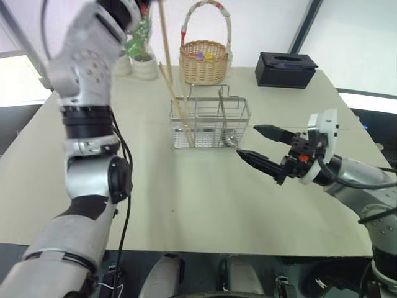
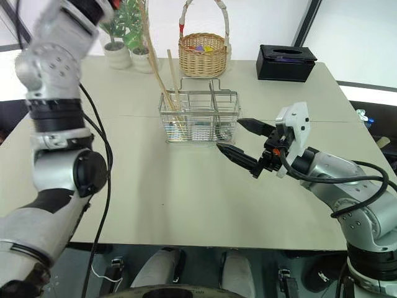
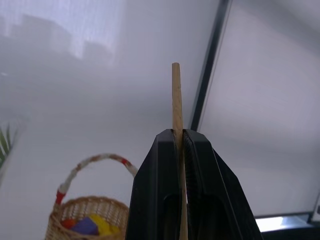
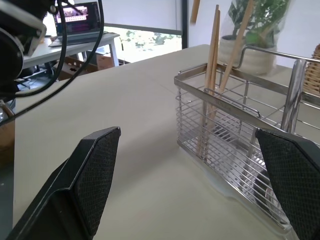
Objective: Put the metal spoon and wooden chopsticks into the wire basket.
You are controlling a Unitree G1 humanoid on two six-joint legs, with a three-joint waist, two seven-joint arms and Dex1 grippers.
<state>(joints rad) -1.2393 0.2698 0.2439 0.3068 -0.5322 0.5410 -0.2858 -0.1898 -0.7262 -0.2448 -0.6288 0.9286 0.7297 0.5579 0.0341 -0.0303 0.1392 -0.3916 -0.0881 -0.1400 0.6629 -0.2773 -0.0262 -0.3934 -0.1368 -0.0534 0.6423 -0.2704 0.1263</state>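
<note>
Wooden chopsticks (image 2: 172, 81) lean upright in the left end compartment of the wire basket (image 1: 209, 121) on the table (image 1: 205, 198); one more stick (image 3: 176, 100) is pinched between the closed fingers of the raised left gripper (image 3: 181, 145). Just right of the basket, the right gripper (image 1: 260, 146) hovers with fingers spread wide, holding nothing.

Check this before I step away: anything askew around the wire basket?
Nothing spilled. Two wooden chopsticks lean tilted in the wire basket at its left end; the left gripper pinches another chopstick above. The right gripper waits open beside it.
</note>
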